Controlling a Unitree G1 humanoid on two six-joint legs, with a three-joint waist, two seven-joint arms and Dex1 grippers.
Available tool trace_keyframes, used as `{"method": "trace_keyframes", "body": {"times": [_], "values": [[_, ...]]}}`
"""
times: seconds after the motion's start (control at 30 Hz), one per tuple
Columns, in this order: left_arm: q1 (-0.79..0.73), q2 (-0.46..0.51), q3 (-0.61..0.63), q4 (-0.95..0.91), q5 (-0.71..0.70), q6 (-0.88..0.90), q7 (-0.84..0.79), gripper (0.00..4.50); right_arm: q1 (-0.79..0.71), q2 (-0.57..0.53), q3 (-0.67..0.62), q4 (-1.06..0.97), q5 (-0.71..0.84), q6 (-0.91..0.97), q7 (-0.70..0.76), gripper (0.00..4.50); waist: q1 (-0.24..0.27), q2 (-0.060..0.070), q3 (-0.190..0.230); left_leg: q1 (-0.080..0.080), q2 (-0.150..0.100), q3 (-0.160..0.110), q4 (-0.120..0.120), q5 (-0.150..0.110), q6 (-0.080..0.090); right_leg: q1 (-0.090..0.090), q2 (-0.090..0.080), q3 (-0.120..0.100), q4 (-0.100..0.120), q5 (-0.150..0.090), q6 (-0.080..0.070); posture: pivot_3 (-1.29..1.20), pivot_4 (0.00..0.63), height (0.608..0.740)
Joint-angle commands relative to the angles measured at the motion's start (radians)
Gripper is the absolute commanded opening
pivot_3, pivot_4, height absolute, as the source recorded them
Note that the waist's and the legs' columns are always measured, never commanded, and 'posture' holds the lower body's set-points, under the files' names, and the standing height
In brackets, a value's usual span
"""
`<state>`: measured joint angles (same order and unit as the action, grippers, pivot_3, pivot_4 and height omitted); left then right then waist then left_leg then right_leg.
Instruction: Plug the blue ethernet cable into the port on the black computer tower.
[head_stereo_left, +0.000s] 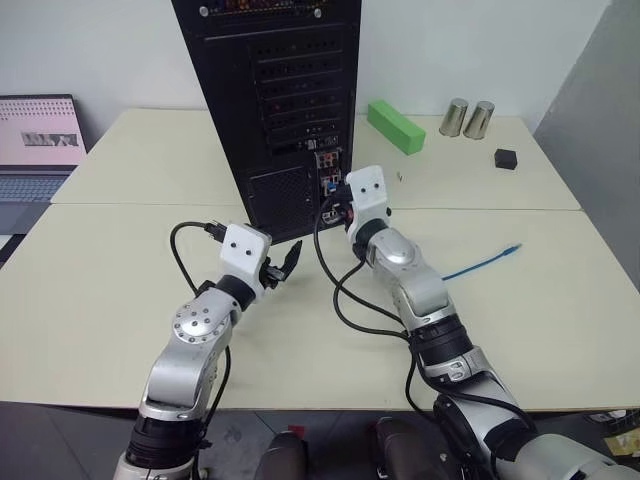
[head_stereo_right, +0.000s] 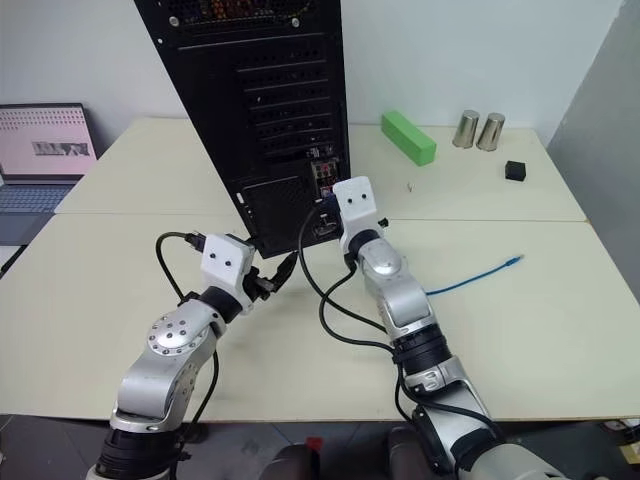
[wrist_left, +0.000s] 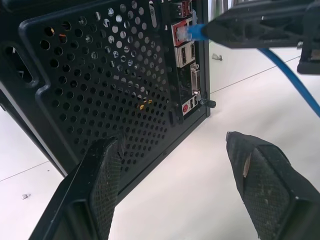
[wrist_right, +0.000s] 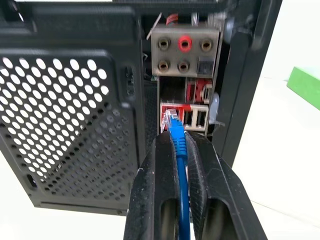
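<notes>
Pinching the blue ethernet cable (wrist_right: 178, 150) between its two black fingers, the right gripper (wrist_right: 176, 142) is clamped on the cord just behind its clear plug, which sticks out past the fingertips. Directly ahead of those tips stands the rear of the black computer tower (head_stereo_left: 275, 90), and the plug tip sits at the mouth of the port (wrist_right: 170, 118) in the red-backed row of sockets — whether it is fully seated cannot be told. Above the gripper on that same strip are round audio jacks, one of them red (wrist_right: 185, 44); to its side spreads the perforated vent grille (wrist_right: 55, 115). Behind the gripper the cable trails back along the arm and out over the cream table (head_stereo_left: 560, 290), its free end (head_stereo_left: 513, 247) lying well off to the arm's right.

The left gripper (wrist_left: 175, 170) holds nothing — its fingers (wrist_left: 102, 175) stand wide apart, low and near the base of the tower, pointing at the grille with the connector strip ahead and to its right.
</notes>
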<state>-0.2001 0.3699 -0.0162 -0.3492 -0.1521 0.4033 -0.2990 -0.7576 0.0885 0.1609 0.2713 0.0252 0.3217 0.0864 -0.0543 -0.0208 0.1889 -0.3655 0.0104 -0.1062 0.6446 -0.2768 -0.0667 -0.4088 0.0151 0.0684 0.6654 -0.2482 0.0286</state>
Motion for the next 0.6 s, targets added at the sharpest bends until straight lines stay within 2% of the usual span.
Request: {"method": "trace_keyframes", "body": {"times": [0.03, 0.6], "values": [[-0.012, -0.002, 0.009, -0.028, 0.006, -0.022, -0.007, 3.42, -0.018, 0.013, -0.007, -0.016, -0.006, -0.023, -0.002, 0.0, 0.0, 0.0, 0.0, 0.0, 0.0, 0.0, 0.0, 0.0, 0.0, 0.0, 0.0, 0.0, 0.0, 0.0, 0.0, 0.0, 0.15, 0.74], [-0.015, -0.007, 0.007, -0.025, 0.014, -0.026, -0.016, 3.42, -0.049, 0.031, -0.011, -0.054, 0.003, 0.0, 0.01, 0.0, -0.002, 0.0, 0.0, 0.0, 0.0, 0.0, 0.0, 0.0, 0.0, 0.0, 0.0, 0.0, 0.0, -0.001, 0.001, 0.0, 0.15, 0.74]]}}
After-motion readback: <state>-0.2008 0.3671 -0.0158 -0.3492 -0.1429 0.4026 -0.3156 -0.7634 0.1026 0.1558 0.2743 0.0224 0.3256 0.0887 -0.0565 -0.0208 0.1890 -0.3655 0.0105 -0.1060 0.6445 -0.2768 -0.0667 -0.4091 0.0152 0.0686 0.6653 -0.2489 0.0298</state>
